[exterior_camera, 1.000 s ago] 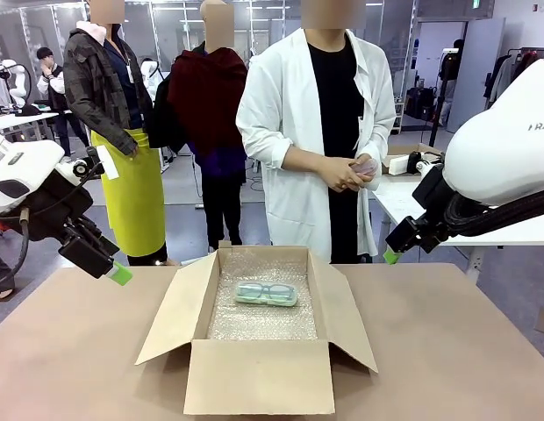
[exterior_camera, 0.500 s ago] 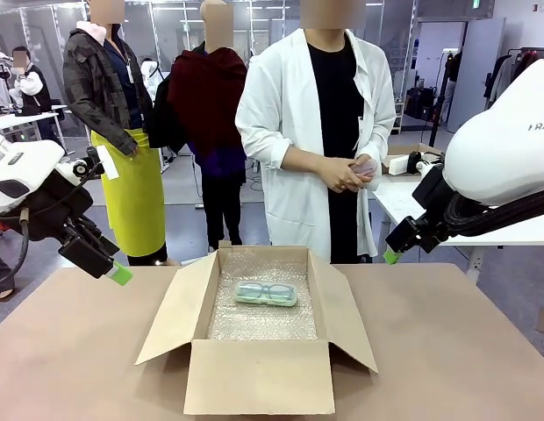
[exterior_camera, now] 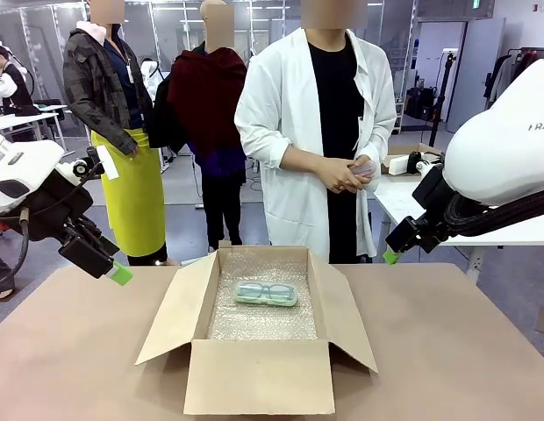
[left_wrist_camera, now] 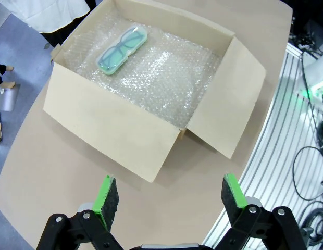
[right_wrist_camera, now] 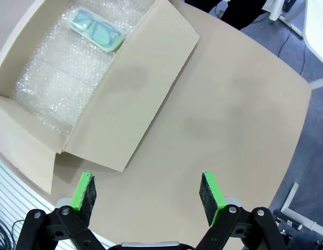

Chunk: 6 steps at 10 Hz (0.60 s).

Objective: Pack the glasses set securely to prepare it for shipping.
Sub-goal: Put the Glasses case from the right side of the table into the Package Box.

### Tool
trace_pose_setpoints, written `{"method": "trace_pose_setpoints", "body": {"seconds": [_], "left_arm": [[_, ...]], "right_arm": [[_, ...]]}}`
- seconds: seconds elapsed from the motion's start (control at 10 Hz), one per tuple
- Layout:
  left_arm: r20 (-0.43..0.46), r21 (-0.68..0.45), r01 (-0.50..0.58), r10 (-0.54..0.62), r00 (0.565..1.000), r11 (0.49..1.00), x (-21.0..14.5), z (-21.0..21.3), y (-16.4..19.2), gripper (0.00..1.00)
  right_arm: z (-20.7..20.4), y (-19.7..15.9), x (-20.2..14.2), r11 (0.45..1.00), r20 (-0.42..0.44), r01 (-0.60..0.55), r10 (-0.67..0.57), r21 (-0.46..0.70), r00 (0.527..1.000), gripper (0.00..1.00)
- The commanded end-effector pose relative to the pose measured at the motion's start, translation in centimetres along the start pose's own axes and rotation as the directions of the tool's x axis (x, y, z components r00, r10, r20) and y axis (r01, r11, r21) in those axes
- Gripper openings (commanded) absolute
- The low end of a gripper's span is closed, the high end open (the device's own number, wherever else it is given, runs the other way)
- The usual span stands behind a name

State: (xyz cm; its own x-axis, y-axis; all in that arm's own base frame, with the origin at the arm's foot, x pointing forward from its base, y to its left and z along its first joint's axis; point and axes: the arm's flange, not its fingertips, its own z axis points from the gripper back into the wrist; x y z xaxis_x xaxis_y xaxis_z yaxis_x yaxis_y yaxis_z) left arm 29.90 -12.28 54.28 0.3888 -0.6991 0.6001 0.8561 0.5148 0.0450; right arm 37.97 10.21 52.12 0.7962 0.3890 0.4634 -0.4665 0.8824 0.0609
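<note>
The only writing that can be read is a pair of dark letters, "RA", on the white shell of the right arm point(exterior_camera: 504, 145), cut off by the picture's edge in the front view; the cardboard box point(exterior_camera: 259, 377) bears no print that can be made out. The box stands open in the middle of the brown table point(exterior_camera: 447, 351), its side flaps spread outward, and its floor is lined with bubble wrap point(exterior_camera: 263, 326). On that lining, toward the end of the box nearer the person, lies the mint green case point(exterior_camera: 266, 294), flat and crosswise, with dark-rimmed spectacles showing through its lid. The pink case point(exterior_camera: 368, 167) is off the table, held between the hands point(exterior_camera: 345, 173) of the person in the white coat at the far side and largely covered by them. The left gripper point(left_wrist_camera: 168, 190) hangs above the table to the left of the box with its green-padded fingers spread wide and nothing between them. The mint green case sits well apart from it, past the box's near wall. The right gripper point(right_wrist_camera: 147, 185) is likewise spread wide and holds nothing, raised over bare tabletop to the right of the box, well clear of both cases.
</note>
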Motion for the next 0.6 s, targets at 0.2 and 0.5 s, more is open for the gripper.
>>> {"method": "trace_pose_setpoints", "body": {"seconds": [0.2,0.5], "left_arm": [[0.017,-0.009,0.003,-0.003,1.000,1.000,-0.04,0.03,0.05,1.00],[0.017,-0.009,0.003,-0.003,1.000,1.000,-0.04,0.03,0.05,1.00]], "right_arm": [[0.20,0.11,-0.11,1.000,-0.005,0.000,0.000,0.001,1.000,1.00],[0.20,0.11,-0.11,1.000,-0.005,0.000,0.000,0.001,1.000,1.00]]}}
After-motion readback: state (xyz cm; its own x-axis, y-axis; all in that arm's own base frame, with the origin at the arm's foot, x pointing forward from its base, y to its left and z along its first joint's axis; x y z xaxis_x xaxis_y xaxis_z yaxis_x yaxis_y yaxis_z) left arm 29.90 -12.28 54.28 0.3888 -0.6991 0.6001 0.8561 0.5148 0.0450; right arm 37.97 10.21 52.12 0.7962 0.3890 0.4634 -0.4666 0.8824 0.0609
